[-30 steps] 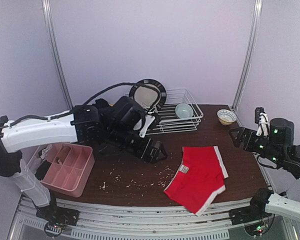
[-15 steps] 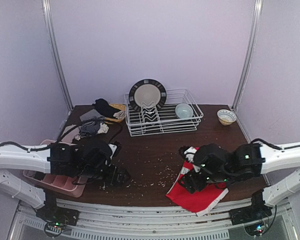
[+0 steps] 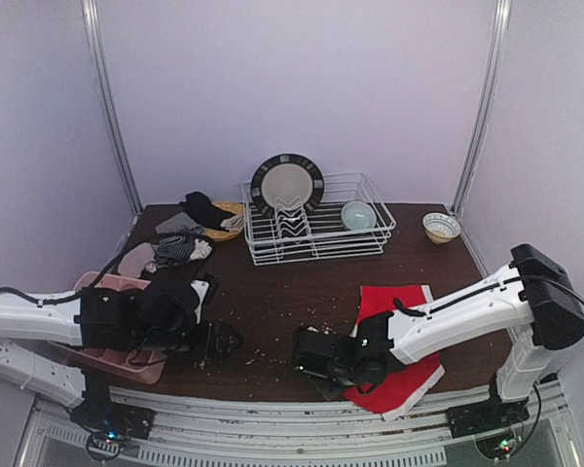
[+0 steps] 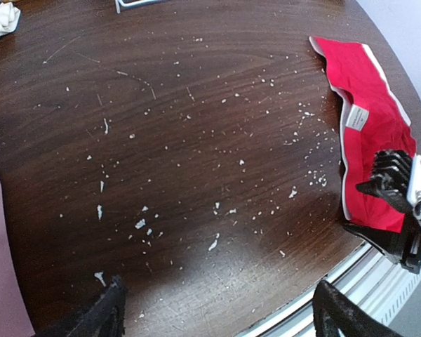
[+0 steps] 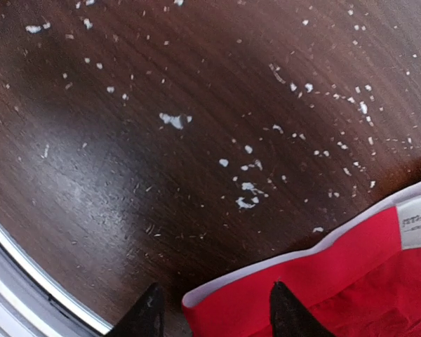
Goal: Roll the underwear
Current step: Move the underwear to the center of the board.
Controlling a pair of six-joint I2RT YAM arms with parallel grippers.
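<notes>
The red underwear [image 3: 397,304] with a white waistband lies flat at the table's near right. It also shows in the left wrist view [image 4: 370,119] and the right wrist view [image 5: 337,291]. My right gripper [image 3: 308,356] is open and low, and its two fingertips straddle the near-left corner of the waistband [image 5: 214,314]. My left gripper [image 3: 224,341] is open and empty over bare wood at the near left [image 4: 217,319]. Striped underwear [image 3: 178,247] and black underwear [image 3: 204,207] lie at the back left.
A white wire dish rack [image 3: 316,238] at the back holds a plate [image 3: 287,183] and a bowl [image 3: 358,214]. A small bowl [image 3: 441,227] stands at the back right. A pink compartment tray [image 3: 99,283] sits under my left arm. White crumbs [image 4: 217,242] dot the wood.
My left arm has pulled back from the table's middle to the near left. My right arm has swung in from the right and dropped to the near-left corner of the red underwear.
</notes>
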